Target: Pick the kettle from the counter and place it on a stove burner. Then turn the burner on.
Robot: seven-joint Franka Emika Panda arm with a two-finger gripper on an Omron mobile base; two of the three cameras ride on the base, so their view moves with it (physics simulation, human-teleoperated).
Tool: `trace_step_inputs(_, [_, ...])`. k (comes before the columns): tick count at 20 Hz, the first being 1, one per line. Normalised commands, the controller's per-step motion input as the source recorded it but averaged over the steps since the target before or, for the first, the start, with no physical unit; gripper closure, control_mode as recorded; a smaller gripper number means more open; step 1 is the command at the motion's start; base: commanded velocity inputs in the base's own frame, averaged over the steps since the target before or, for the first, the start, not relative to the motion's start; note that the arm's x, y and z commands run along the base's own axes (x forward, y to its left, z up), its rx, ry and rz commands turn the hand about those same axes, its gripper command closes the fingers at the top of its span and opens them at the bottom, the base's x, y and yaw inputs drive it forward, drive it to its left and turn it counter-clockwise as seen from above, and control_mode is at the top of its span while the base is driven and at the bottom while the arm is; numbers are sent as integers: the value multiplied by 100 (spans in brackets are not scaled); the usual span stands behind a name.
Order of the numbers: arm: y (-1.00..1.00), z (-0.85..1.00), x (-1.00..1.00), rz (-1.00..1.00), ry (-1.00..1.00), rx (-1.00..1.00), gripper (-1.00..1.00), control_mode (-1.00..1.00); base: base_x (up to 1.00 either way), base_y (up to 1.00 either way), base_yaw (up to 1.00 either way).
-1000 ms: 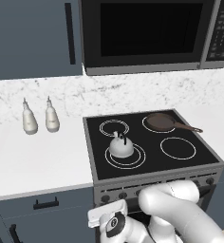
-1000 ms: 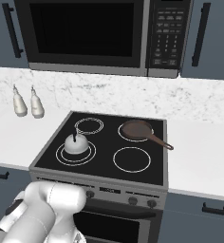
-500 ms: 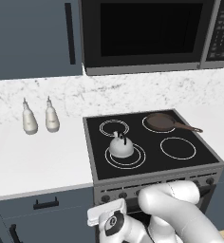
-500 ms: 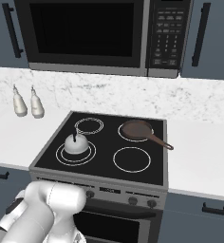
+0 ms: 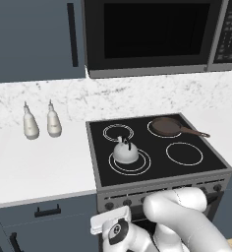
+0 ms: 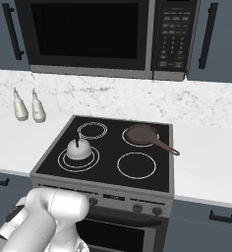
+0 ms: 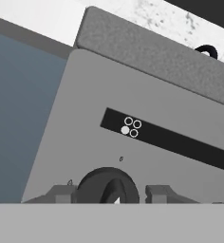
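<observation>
The gripper (image 7: 110,194) was unclenched at the stove's leftmost knob (image 7: 102,182), its fingertips standing apart on either side of it. A narrow gap showed at the right-hand tip in the hand view; whether the other tip touched the knob, I could not tell.

Ahead of the tips rose the flat control panel (image 7: 66,133), with a dark strip (image 7: 180,142) and, above it, the thick front rim of the cooktop (image 7: 133,47). To the gripper's left the panel ended at the blue-grey cabinet (image 7: 23,109), below the counter's edge (image 7: 33,21). More bare panel ran to its right.

Above and beyond the gripper, the kettle (image 5: 126,153) sat upright on the large double-ring burner (image 5: 143,168), front left. A frying pan (image 6: 141,134) lay farther back and right, while two cream bottles (image 6: 20,108) stood back and left on the counter.

The hand view gave the knob between the tips and a black arched handle peeking over the rim; the base views gave the kettle's whole body and its burner.
</observation>
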Motion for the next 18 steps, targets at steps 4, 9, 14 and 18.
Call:
trace_step_inputs(4, [0,0,0,0,0,0,100,-100,0,0,0])
trace_step_inputs(9, [8,0,0,0,0,-5,100,-100,0,0,0])
trace_step_inputs(14, [47,-1,0,1,4,-26,100,-100,0,0,0])
trace_step_inputs(18, [55,0,0,2,12,-34,100,-100,0,0,0])
